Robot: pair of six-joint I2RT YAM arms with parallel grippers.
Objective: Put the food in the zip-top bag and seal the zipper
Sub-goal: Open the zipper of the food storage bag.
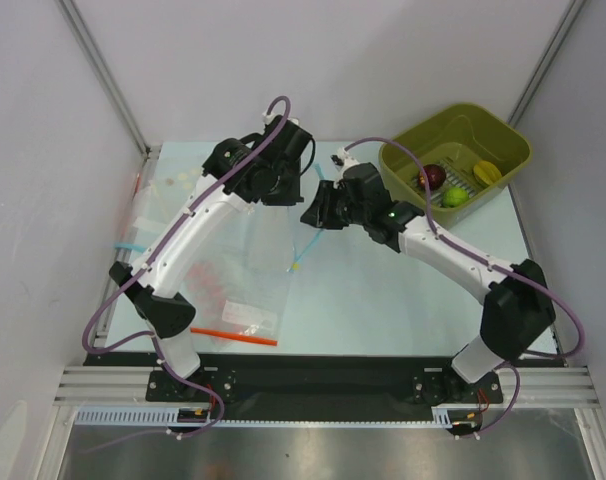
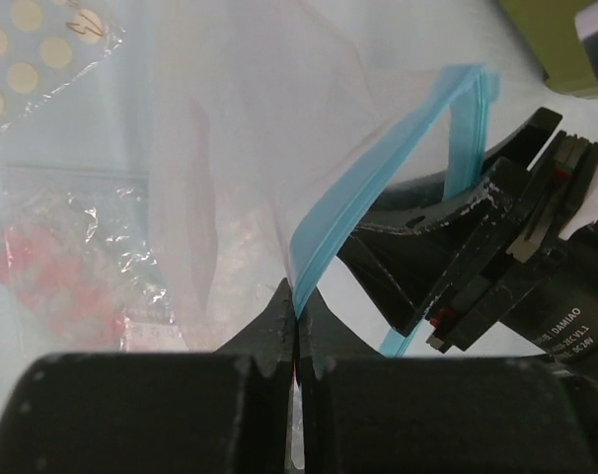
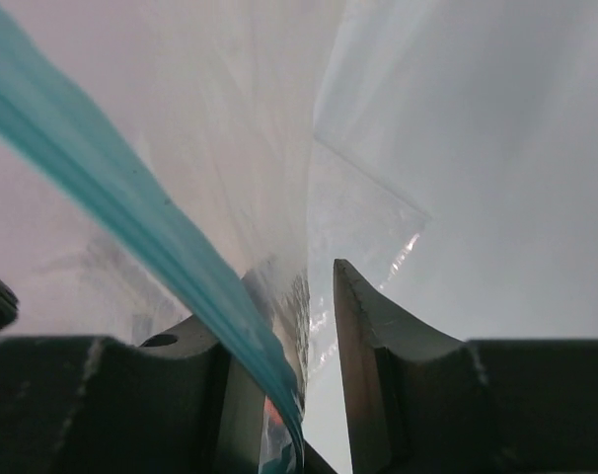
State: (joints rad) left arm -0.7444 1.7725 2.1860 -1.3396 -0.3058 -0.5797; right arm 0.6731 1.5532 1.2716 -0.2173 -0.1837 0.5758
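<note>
The zip-top bag is held up mid-table between the arms. Its zipper is clamped in the closed fingers of the left gripper and runs past the right gripper, whose fingers show a narrow gap, so I cannot tell whether they pinch it. The dark red fruit, green fruit and yellow fruit lie together in an olive bin at the far right. On the pale table, inside white walls, a dotted bag lies far left and a bag with a red-orange strip near left.
</note>
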